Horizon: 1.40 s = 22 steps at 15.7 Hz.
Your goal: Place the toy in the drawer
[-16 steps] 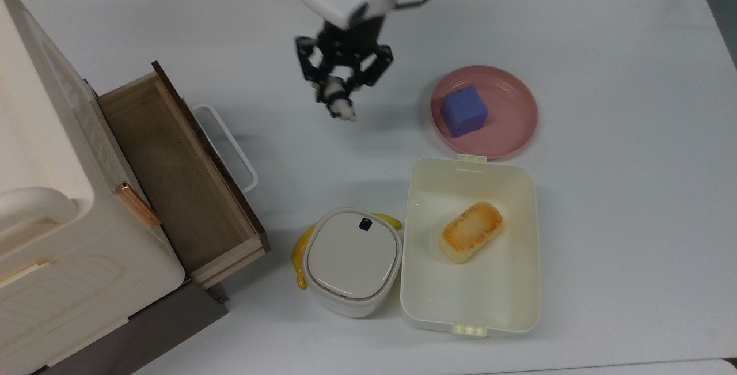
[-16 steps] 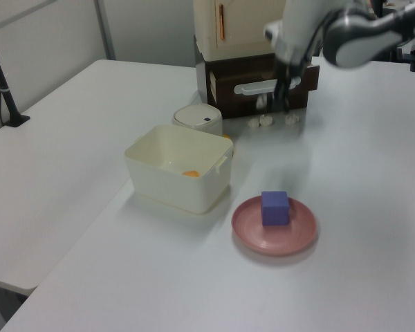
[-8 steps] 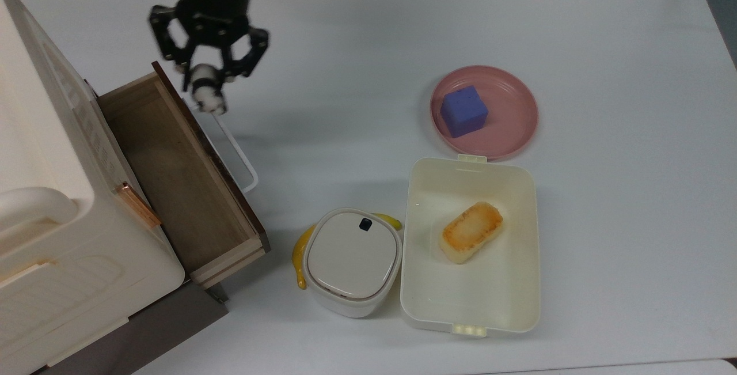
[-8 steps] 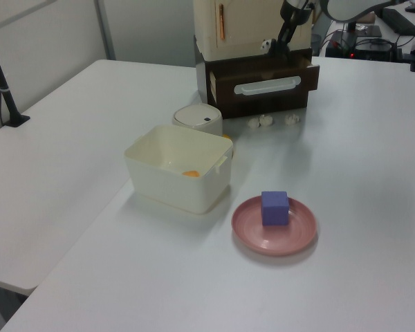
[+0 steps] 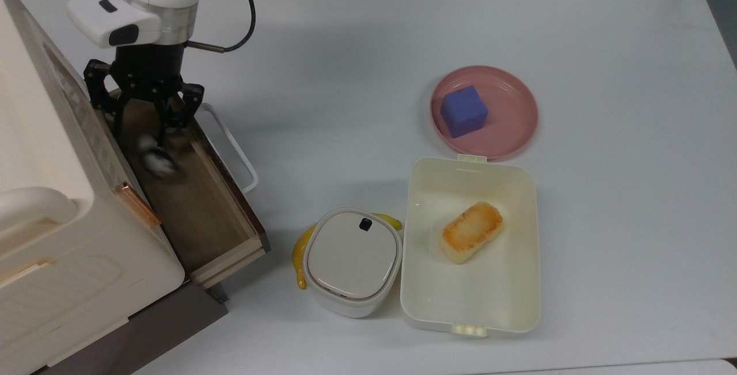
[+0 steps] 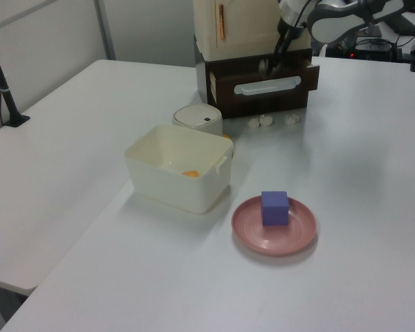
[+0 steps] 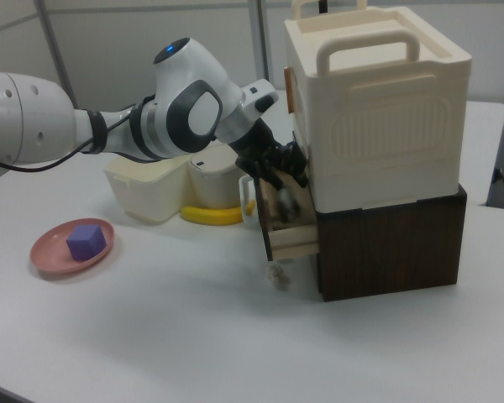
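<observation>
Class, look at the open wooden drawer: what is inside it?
Inside the drawer is the small black-and-white toy, blurred, just below the pincer. The pincer and arm cover the drawer's upper end in the top view.

Drawer — at the top view's left, pulled out of the cabinet, toy over its floor, gripper above. Plate with cube — at the top view's right, lunch box just below it. Lidded container sits beside the box, over the banana.
</observation>
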{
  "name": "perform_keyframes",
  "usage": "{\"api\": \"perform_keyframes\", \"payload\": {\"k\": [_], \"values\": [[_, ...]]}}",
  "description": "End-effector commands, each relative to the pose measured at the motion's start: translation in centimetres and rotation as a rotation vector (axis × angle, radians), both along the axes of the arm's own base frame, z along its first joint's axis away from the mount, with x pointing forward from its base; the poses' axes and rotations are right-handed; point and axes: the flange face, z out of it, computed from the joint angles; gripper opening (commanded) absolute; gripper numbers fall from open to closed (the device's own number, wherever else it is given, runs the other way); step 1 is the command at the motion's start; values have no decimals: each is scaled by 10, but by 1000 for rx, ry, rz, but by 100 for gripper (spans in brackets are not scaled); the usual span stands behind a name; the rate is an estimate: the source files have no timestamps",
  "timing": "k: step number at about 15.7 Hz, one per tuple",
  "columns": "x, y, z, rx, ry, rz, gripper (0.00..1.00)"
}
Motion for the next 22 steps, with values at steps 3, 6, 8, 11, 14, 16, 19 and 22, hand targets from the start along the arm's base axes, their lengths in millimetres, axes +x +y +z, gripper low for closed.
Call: {"api": "perform_keyframes", "payload": {"k": [3, 6, 8, 11, 14, 16, 19, 22], "values": [[5, 46, 32, 107, -89, -180, 100], [-20, 97, 46, 201, 64, -279, 100], [-40, 122, 54, 322, 185, -306, 100], [-59, 154, 60, 358, 301, -281, 100], [-66, 147, 64, 331, 364, -147, 100], [-70, 125, 72, 338, 370, -99, 100], [-70, 117, 77, 350, 357, -93, 100], [-70, 112, 80, 341, 359, -60, 100]]}}
